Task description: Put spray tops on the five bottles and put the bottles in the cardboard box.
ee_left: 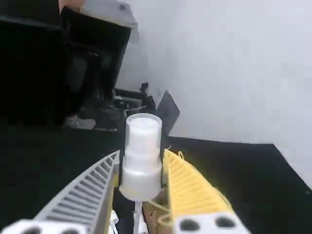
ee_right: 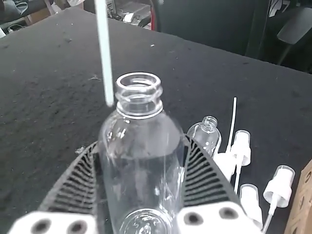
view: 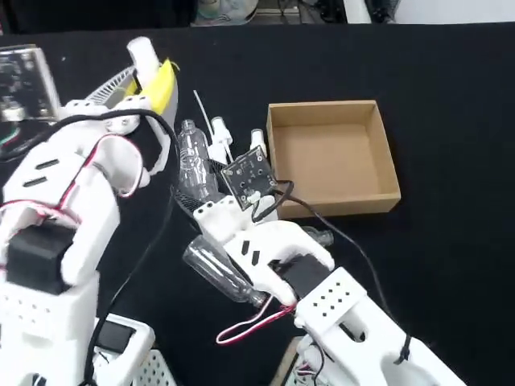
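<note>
The left claw [view: 150, 68] grips a white spray top [view: 142, 52] by its collar, with the grey finger on one side and the yellow finger on the other. The jaws are narrow around it. In the left wrist view the spray top [ee_left: 141, 156] stands upright in the left claw [ee_left: 141, 163], its head clear of the fingertips. Its thin dip tube [ee_left: 137, 219] runs from the collar down below the fingers.

The right claw [view: 193, 173] holds a clear bottle [view: 193, 157] by the body, and the bottle's mouth is open and uncapped. In the right wrist view the bottle [ee_right: 141, 161] sits squarely between the two black ribbed fingers [ee_right: 73, 175] of the right claw [ee_right: 141, 146], which are closed against its sides. The neck reaches out past the fingertips. The dip tube [ee_right: 104, 53] hangs down beside that neck, with its tip just outside the rim. Whether it touches the glass cannot be told.

In the high view the held spray top is at 11 o'clock from the held bottle. The cardboard box [view: 385, 153] sits open at 3 o'clock from the bottle, on the black table [view: 451, 96]. Loose spray tops [view: 217, 129] lie between bottle and box, at about 2 o'clock from the bottle. A second bottle [view: 219, 273] lies on its side at 6 o'clock from the held one, partly under the right arm. In the right wrist view the loose spray tops [ee_right: 241, 146] cluster beyond the claw, with another small clear bottle [ee_right: 207, 130] just beside them.
</note>
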`<action>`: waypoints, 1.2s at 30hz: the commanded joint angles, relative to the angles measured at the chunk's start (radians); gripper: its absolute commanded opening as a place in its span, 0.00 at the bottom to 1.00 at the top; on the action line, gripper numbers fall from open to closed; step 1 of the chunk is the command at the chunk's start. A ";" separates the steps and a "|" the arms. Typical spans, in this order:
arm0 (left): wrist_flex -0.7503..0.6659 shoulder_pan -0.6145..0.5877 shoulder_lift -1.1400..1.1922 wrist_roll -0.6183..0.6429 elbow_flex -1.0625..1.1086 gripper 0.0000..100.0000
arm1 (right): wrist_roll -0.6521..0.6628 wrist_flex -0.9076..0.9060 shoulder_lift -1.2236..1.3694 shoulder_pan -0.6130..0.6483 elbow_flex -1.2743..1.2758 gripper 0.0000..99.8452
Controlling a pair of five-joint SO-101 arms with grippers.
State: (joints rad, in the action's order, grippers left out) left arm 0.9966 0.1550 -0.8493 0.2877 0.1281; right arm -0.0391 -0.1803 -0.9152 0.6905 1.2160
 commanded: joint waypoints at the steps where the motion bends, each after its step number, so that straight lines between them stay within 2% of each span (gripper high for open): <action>1: -0.118 0.010 -0.008 -0.005 0.108 0.03 | 0.002 0.028 -0.041 0.011 -0.024 0.01; 6: -0.178 0.010 -0.008 -0.008 0.131 0.03 | 0.002 0.028 -0.041 0.011 -0.024 0.01; 14: -0.106 0.008 0.003 -0.009 -0.064 0.03 | 0.002 0.028 -0.041 0.011 -0.024 0.01; 18: -0.106 0.010 0.005 -0.005 -0.071 0.03 | 0.002 0.028 -0.039 0.011 -0.024 0.01; 36: -0.095 0.071 -0.008 -0.011 0.082 0.03 | 0.002 0.028 -0.041 0.012 -0.024 0.01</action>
State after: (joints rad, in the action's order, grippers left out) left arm 0.8938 0.2133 -0.8447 0.2831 0.2156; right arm -0.0391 -0.1803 -0.9152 0.6905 1.2160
